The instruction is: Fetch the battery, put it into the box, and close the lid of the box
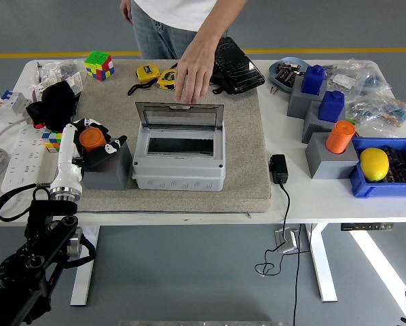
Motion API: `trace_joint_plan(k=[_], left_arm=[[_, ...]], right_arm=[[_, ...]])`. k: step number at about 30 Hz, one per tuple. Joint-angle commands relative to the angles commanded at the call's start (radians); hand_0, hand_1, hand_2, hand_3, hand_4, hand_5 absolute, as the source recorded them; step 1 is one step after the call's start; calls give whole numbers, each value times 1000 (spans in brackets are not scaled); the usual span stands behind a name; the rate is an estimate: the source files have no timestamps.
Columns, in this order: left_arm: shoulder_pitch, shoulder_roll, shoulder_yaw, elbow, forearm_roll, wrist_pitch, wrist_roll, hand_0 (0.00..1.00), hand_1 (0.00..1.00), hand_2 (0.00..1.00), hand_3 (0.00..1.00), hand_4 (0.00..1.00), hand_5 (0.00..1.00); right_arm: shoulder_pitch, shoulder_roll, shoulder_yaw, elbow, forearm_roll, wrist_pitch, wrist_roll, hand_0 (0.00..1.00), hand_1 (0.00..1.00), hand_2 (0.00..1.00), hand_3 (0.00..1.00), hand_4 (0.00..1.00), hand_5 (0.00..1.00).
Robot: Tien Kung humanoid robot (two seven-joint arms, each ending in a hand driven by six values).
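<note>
Left robot hand is clasping the orange battery, upright in its grey holder; the open box is lying just to its right.

2 orange batteries, 2 tape measures

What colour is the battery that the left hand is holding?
Orange. The battery shows best in the head view, with the left hand around it.

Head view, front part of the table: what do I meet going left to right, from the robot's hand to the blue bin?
Left hand curled on the orange battery → open grey box → black power adapter → orange cylinder on a grey block → yellow lemon in the blue bin.
</note>
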Motion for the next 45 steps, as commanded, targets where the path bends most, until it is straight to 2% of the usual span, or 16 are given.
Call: trace_joint_plan(k=[7,8,25,26,32,33,38,39,44,45], left_arm=[[-7,-1,-4,3,-2,10,-4,229,299,290,257,944,72],[-7,-1,-4,4,-3,11,-4,216,267,254,235,938,83],[-17,-3,-10,0,-4,31,-12,212,253,240,219,928,91],[-19,-3,-10,0,-3,33,-12,190,225,219,199,921,93],[-28,-5,-12,-4,1,40,-11,190,225,219,199,921,93],[-29,-5,-13,-5,3,42,-11,155,182,183,174,918,100],[-33,-1,-18,-24,11,46,-8,155,182,183,174,918,100],[-33,-1,-19,-27,12,47,-7,112,128,136,134,818,147],[-30,11,-36,-73,48,69,7,112,128,136,134,818,147],[-29,13,-39,-82,59,79,12,79,51,90,101,772,215]], right_arm=[[1,1,0,0,1,1,0,837,783,763,797,998,998],[1,1,0,0,1,1,1,837,783,763,797,998,998],[4,1,3,0,3,1,3,838,783,763,797,998,998],[4,1,4,0,2,1,3,838,782,763,796,998,998],[4,2,4,0,4,1,3,838,782,763,796,998,998],[3,2,4,0,4,1,3,838,782,762,796,998,998],[5,2,3,0,5,1,3,838,782,762,796,998,998],[5,2,2,0,5,1,3,838,782,763,796,998,998],[5,2,2,0,5,1,2,838,782,763,796,998,998],[5,2,2,0,5,1,2,838,782,762,796,998,998]])
